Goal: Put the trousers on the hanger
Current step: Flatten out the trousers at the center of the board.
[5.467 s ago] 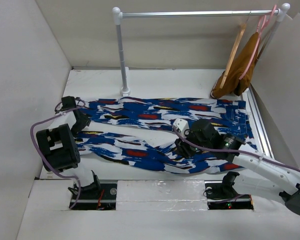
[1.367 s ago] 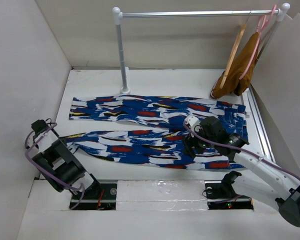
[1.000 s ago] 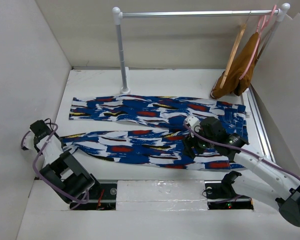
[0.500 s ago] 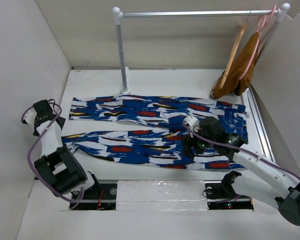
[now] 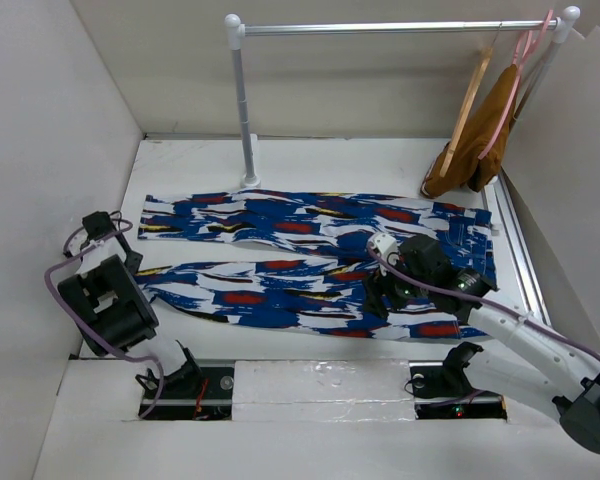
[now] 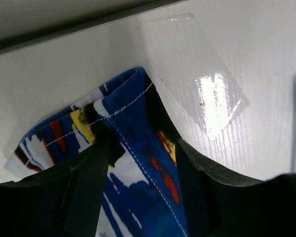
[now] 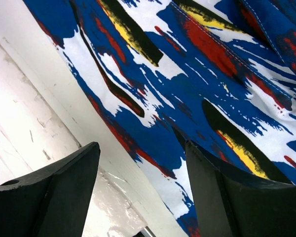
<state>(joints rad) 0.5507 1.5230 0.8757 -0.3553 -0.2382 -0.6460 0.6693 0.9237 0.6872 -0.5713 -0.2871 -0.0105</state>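
The blue streaked trousers (image 5: 300,225) lie flat on the table, both legs pointing left and the waist at the right. My left gripper (image 5: 132,262) is at the cuff of the near leg. In the left wrist view the cuff (image 6: 133,113) lies between my parted fingers, and the gripper (image 6: 143,148) is open. My right gripper (image 5: 380,295) is open wide over the near edge of the trousers (image 7: 197,59) by the waist; it (image 7: 140,145) holds nothing. The tan wooden hanger (image 5: 467,100) hangs bare on the rail at the far right.
A white rail on a post (image 5: 245,110) stands behind the trousers. A pink hanger (image 5: 520,60) with a mustard-brown garment (image 5: 475,150) hangs beside the wooden hanger. White walls close in on the left and right. A patch of clear tape (image 6: 197,84) lies by the cuff.
My left arm moved a little to the left, at the near leg's cuff. My right arm moved a little and its gripper opened. Since the oldest frame the rumpled trousers were laid out flat.
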